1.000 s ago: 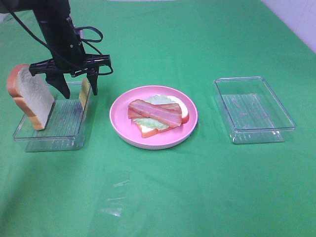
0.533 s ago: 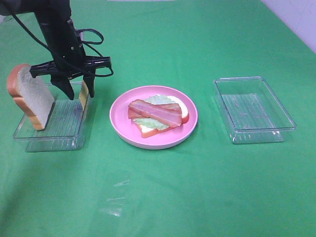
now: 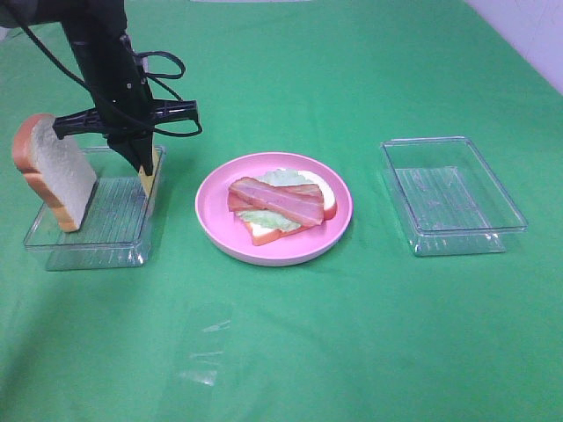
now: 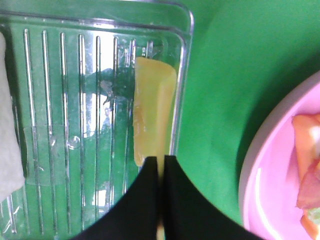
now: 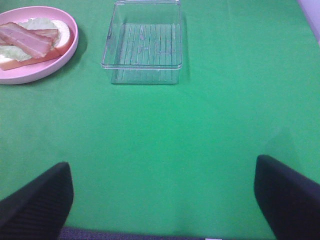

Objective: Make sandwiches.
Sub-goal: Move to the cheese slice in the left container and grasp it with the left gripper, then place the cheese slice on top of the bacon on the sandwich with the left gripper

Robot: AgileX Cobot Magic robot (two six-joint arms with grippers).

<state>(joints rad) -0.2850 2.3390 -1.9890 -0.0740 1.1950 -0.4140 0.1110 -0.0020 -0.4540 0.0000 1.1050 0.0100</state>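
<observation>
A partial sandwich (image 3: pixel 280 204) lies on the pink plate (image 3: pixel 215 230): a bread slice, lettuce and two bacon strips. It also shows in the right wrist view (image 5: pixel 31 42). A yellow cheese slice (image 4: pixel 152 114) stands on edge against the right wall of the left clear tray (image 3: pixel 88 242). My left gripper (image 3: pixel 144 163) is shut on the cheese slice (image 3: pixel 149 174); the black fingers (image 4: pixel 142 200) pinch its edge. A second bread slice (image 3: pixel 54 171) leans upright at the tray's left end. My right gripper (image 5: pixel 160 200) is open and empty over bare green cloth.
A clear plastic tray (image 3: pixel 451 195) sits to the right of the plate with nothing in it, also shown in the right wrist view (image 5: pixel 144 41). Green cloth covers the table. Cables hang from the left arm above the left tray.
My left gripper's jaws stood open astride the cheese slice one second ago; they have closed together on it. The right arm has not moved.
</observation>
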